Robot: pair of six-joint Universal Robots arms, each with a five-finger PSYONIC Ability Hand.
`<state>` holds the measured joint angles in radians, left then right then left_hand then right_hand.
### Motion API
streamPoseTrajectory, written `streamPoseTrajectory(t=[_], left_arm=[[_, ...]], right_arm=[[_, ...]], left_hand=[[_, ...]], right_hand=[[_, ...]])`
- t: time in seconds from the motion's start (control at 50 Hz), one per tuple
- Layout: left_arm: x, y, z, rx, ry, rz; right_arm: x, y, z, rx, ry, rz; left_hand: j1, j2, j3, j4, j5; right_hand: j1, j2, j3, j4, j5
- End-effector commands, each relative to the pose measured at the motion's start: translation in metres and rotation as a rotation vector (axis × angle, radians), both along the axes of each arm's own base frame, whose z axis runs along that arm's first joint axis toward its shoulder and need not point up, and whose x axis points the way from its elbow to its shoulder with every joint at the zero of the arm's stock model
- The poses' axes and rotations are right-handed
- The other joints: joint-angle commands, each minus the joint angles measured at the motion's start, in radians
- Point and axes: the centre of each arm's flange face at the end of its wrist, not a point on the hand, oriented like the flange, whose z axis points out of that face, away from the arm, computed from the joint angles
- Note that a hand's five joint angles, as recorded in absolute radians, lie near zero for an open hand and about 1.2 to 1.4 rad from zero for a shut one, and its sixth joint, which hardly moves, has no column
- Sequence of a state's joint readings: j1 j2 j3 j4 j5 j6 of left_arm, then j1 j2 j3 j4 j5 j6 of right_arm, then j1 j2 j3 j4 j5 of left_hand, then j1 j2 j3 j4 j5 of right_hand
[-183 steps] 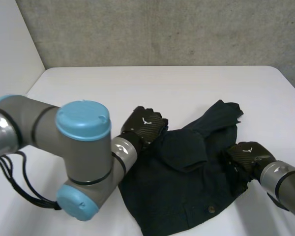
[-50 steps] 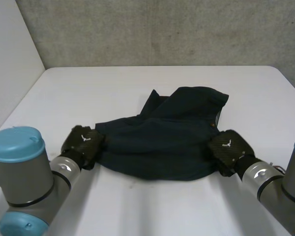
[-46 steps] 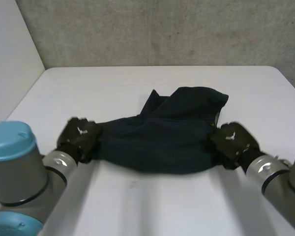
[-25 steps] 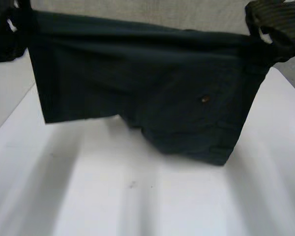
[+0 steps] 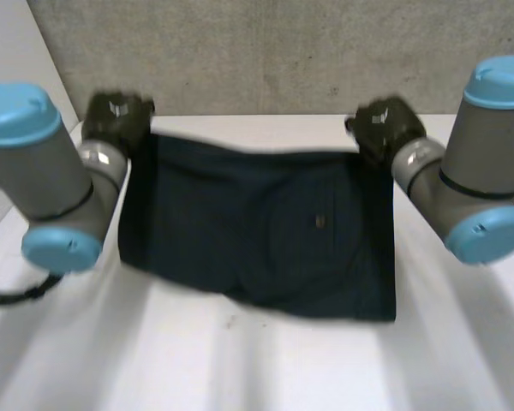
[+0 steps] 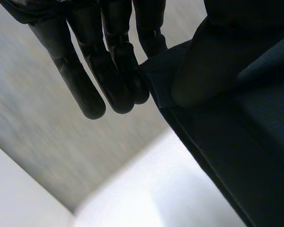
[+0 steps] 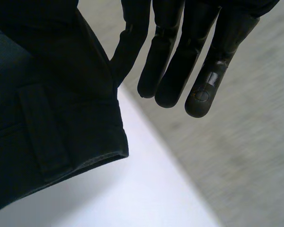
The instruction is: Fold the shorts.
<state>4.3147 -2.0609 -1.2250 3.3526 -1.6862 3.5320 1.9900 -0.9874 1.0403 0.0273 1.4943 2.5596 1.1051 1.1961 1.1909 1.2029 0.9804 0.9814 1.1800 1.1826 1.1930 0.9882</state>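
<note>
The shorts (image 5: 257,223) hung spread wide between the two hands, their long axis running from hand to hand. The lower edge drooped toward the white table (image 5: 265,360) and reached lowest below the right hand (image 5: 385,128). The left hand (image 5: 116,120) pinched one upper corner between thumb and straight fingers (image 6: 109,71); the right hand pinched the other likewise. A concrete wall (image 5: 265,51) stood beyond both hands.

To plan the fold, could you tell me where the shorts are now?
In the head view the shorts hang spread over the table, one top corner pinched by the left hand, the other by the right hand.
</note>
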Motion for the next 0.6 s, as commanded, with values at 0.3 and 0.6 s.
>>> streamPoseTrajectory(t=[0.3, 0.6], left_arm=[[0.012, 0.024, 0.17, -0.65, 0.334, -0.009], [0.028, 0.061, -0.017, -0.046, 0.137, -0.001]], right_arm=[[0.016, 0.017, 0.177, -0.603, -0.332, 0.046], [0.005, 0.059, -0.021, 0.078, -0.045, 0.166]], left_hand=[[0.291, 0.2, 0.205, 0.193, 0.241], [0.291, 0.2, 0.205, 0.193, 0.241]], right_hand=[[0.415, 0.216, 0.214, 0.203, 0.233], [0.415, 0.216, 0.214, 0.203, 0.233]])
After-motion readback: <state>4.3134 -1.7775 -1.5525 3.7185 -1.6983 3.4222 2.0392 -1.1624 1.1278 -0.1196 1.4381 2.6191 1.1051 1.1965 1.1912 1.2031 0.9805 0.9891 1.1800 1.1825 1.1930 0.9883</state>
